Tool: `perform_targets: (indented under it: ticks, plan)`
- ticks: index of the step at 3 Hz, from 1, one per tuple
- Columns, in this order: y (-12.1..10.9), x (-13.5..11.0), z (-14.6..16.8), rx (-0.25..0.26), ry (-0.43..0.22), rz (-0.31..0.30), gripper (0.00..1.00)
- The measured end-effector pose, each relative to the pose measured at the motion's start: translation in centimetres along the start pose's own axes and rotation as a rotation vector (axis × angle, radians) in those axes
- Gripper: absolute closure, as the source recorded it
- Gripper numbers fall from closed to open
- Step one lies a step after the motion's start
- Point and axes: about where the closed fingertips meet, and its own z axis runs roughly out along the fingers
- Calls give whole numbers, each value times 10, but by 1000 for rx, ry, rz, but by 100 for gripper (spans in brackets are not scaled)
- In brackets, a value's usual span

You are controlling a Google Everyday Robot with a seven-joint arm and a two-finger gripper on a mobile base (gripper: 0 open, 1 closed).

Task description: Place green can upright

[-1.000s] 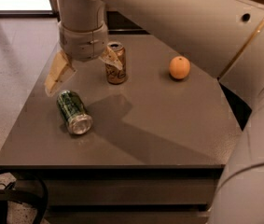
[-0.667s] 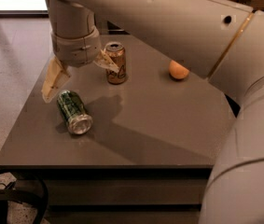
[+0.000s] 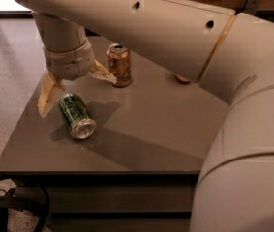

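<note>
The green can (image 3: 76,115) lies on its side on the grey table (image 3: 151,129), near the left front, its silver end facing the front. My gripper (image 3: 74,88) hangs just above and behind it, open. One cream finger (image 3: 47,93) is to the can's left, the other finger (image 3: 102,73) points right toward the orange-brown can. The fingers are wide apart and hold nothing.
An orange-brown can (image 3: 119,65) stands upright just right of the gripper. An orange (image 3: 181,79) is mostly hidden behind my arm (image 3: 175,28), which spans the upper view. The table's left edge is close to the green can.
My arm and gripper have moved left and lower, toward the lying green can. The arm now hides most of the orange. Neither can has moved.
</note>
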Motion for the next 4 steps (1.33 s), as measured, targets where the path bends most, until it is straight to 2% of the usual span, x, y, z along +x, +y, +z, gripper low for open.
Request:
perform_targets:
  ticks: [2, 3, 4]
  plan:
    - [9, 6, 24, -61, 28, 8, 0]
    - [11, 10, 34, -74, 37, 20, 5]
    - [14, 11, 38, -74, 36, 26, 26]
